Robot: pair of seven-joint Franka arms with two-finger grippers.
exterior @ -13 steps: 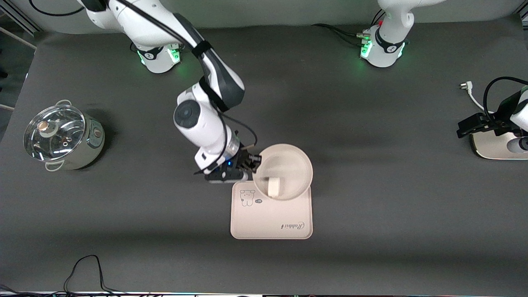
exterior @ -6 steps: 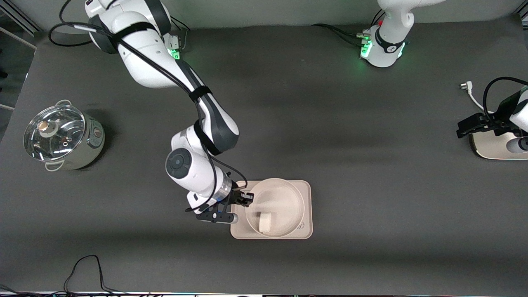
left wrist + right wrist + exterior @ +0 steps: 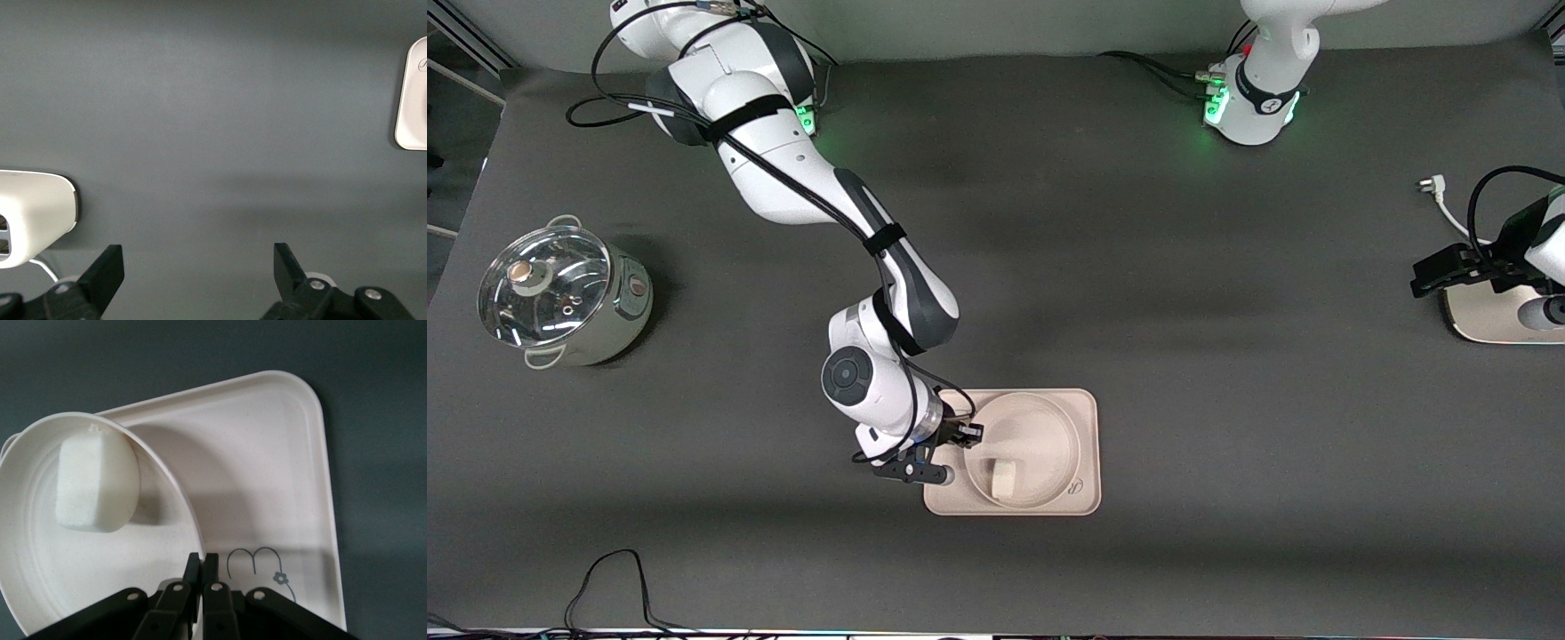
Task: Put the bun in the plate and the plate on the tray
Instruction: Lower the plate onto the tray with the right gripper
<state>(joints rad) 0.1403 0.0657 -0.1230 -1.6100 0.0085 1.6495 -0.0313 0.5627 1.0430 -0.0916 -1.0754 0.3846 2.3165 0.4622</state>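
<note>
The plate (image 3: 1032, 449) sat on the tray (image 3: 1089, 453), covering most of it, w/ the bun (image 3: 1004, 479) inside the plate. The plate's rim facing the right arm's end of the table was pinched betw. the fingers of the right gripper (image 3: 965, 433), which were nearly closed w/ only the thin rim betw. them; the right wrist view showed the same: the gripper (image 3: 201, 570) clamped on the rim, the plate (image 3: 40, 587) over the tray (image 3: 267, 487). Whether the plate lay fully flat or was a bit tilted couldn't be told.

The bun (image 3: 97, 480) was a blocky rounded lump. In the front view its long axis ran roughly toward and away from the front camera, and it lay in the part of the plate nearer that camera, close to the rim. The tray's long axis ran from side to side in the front view; part of its printed lettering showed at the corner nearer the camera, toward the left arm's end.

The left gripper (image 3: 1449, 269) waited at the left arm's end of the table, beside a white device (image 3: 1489, 316); in the left wrist view its fingers (image 3: 110, 267) stood wide apart, holding nothing, w/ a tray corner (image 3: 413, 100) visible well apart.

A cream-coloured pot w/ glass lid (image 3: 560, 298) stood at the right arm's end, well apart from the tray.
</note>
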